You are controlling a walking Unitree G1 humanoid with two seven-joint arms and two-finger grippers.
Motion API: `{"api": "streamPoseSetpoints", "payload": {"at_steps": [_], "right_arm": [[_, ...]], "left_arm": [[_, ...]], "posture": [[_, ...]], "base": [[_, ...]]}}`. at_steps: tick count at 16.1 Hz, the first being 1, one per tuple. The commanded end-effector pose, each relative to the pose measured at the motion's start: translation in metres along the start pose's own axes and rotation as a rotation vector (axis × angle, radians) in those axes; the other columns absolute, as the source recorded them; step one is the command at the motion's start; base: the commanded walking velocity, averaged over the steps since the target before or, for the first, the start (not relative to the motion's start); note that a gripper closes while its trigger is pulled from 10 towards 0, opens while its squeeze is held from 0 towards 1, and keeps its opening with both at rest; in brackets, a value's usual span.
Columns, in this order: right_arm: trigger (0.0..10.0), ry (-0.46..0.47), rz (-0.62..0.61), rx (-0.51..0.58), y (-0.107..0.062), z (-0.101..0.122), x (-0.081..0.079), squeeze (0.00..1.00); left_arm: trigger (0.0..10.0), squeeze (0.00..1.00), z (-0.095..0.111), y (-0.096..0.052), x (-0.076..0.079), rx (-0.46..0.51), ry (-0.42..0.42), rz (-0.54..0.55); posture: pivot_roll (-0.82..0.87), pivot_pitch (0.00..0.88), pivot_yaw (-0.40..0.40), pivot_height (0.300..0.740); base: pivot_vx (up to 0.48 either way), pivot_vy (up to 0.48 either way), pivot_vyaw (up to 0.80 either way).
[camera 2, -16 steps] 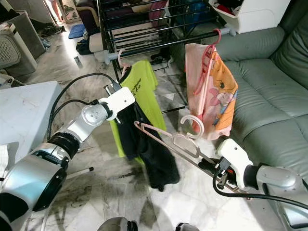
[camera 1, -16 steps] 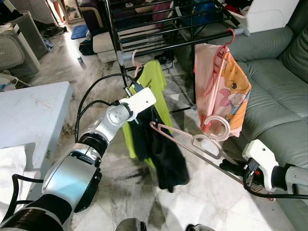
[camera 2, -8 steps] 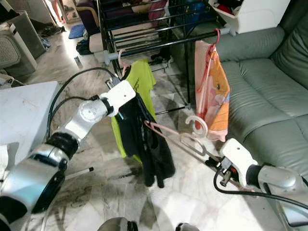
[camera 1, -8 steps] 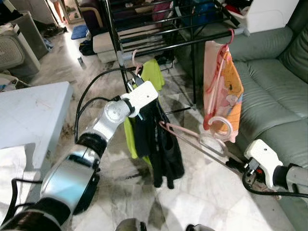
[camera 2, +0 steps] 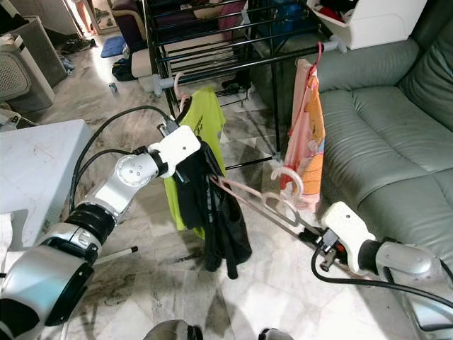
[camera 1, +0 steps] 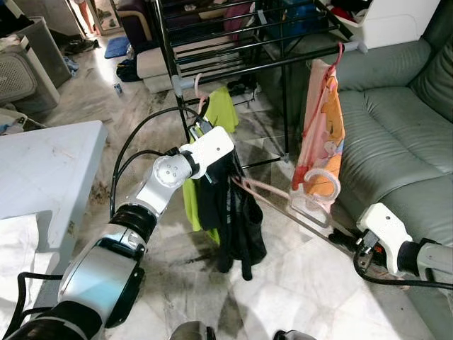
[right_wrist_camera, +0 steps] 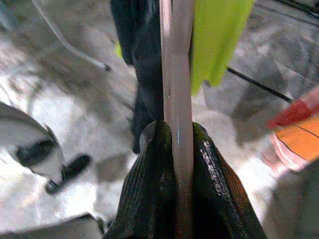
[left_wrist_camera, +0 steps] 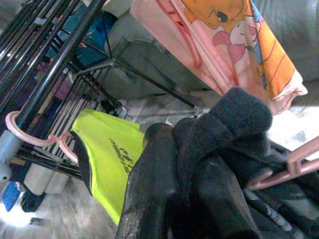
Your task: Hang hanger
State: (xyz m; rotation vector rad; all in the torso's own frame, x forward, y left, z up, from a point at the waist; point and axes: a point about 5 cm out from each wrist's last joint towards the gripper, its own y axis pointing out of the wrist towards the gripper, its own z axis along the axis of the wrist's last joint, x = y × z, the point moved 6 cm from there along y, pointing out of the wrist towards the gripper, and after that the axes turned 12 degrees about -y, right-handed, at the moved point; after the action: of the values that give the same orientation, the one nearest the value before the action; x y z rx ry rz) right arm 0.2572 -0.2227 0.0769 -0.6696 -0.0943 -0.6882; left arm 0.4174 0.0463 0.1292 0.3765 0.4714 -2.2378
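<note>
Along the drying rack's front rail [camera 1: 269, 65] a bare stretch lay open between the green shirt [camera 1: 221, 113] near its left end and the pink cartoon garment [camera 1: 322, 134] near its right end (the black garment [camera 1: 237, 212] hung low in front), while the sofa [camera 1: 396, 120] closed the right side.

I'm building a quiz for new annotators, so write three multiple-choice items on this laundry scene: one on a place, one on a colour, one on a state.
1. Where does the lime-green shirt hang?
A. on the drying rack's rail
B. over the sofa
C. on the white table

2. What colour is the hanger held by the right tool?
A. blue
B. pink
C. black

3. What is the left tool doing?
A. hanging open
B. pressing the floor
C. gripping the dark garment

Answers: 1 A, its hook loops the rail. 2 B, the bar is pale pink. 3 C, its fingers are shut on the black cloth.
</note>
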Motion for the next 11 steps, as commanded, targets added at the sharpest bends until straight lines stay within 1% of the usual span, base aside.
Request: {"api": "streamPoseSetpoints", "payload": {"at_steps": [1, 3, 7, 9, 10, 11], "right_arm": [[10.0, -0.019, 0.002, 0.047, -0.004, 0.015, 0.003, 0.00], [10.0, -0.029, 0.012, 0.040, -0.008, 0.015, 0.002, 0.00], [10.0, -0.024, 0.034, 0.028, -0.012, 0.012, -0.002, 0.00], [10.0, -0.010, 0.078, 0.016, -0.018, 0.011, -0.007, 0.00], [10.0, -0.021, 0.083, -0.018, -0.021, 0.006, -0.006, 0.00], [10.0, -0.045, 0.072, -0.076, -0.022, -0.004, -0.003, 0.00]], "left_arm": [[10.0, 0.00, -0.002, -0.001, -0.009, -0.013, 0.016, 0.053], [10.0, 0.00, -0.010, 0.000, -0.010, -0.042, 0.016, 0.082], [10.0, 0.00, -0.013, 0.000, -0.011, -0.059, 0.010, 0.099], [10.0, 0.00, -0.023, -0.002, -0.018, -0.097, 0.031, 0.139], [10.0, 0.00, -0.025, -0.003, -0.022, -0.107, 0.034, 0.165], [10.0, 0.00, -0.027, -0.005, -0.029, -0.119, 0.008, 0.200]], "posture": [[-0.12, 0.000, 0.128, 0.740], [-0.12, 0.000, 0.131, 0.740], [-0.13, 0.000, 0.135, 0.740], [-0.13, 0.000, 0.137, 0.740], [-0.13, 0.000, 0.137, 0.740], [-0.13, 0.000, 0.138, 0.740]], "base": [[0.000, 0.000, 0.00], [0.000, 0.000, 0.00], [0.000, 0.000, 0.00], [0.000, 0.000, 0.00], [0.000, 0.000, 0.00], [0.000, 0.000, 0.00]]}}
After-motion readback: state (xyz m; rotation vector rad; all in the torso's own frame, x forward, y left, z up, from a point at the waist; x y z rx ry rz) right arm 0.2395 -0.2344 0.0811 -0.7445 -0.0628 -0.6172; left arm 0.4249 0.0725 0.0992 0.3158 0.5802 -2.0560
